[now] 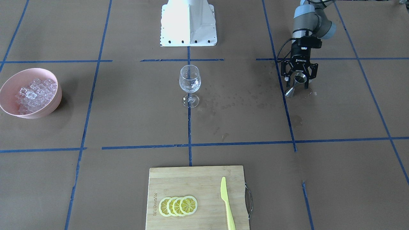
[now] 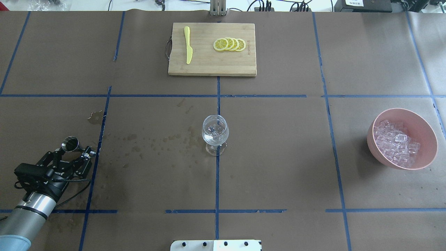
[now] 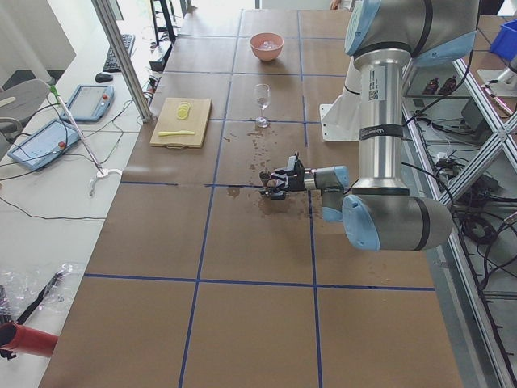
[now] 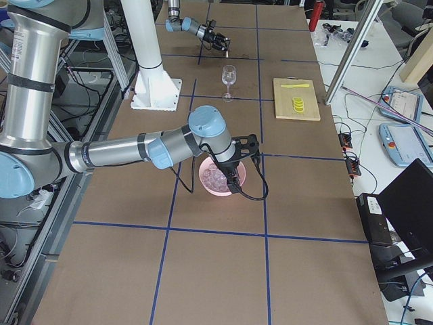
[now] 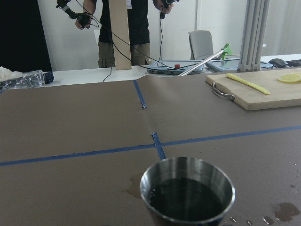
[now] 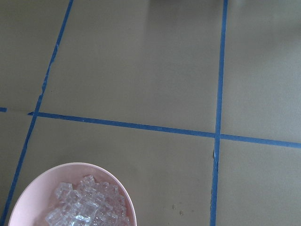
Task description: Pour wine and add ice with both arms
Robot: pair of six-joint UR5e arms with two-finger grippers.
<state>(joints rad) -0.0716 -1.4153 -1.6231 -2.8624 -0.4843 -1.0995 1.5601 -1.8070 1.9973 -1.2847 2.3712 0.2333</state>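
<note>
Wine fills steel jigger well robot-left of wine glass | left gripper straddles it, grip unclear | right gripper and ice far opposite, can't tell its state

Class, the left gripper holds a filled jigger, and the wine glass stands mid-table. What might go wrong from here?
1. The jigger in the left gripper is open-topped and well filled with wine; moving it may add to the wet spots on the paper.
2. The wine glass is stemmed and narrow-mouthed; a nudge might topple it, or the pour might miss.
</note>
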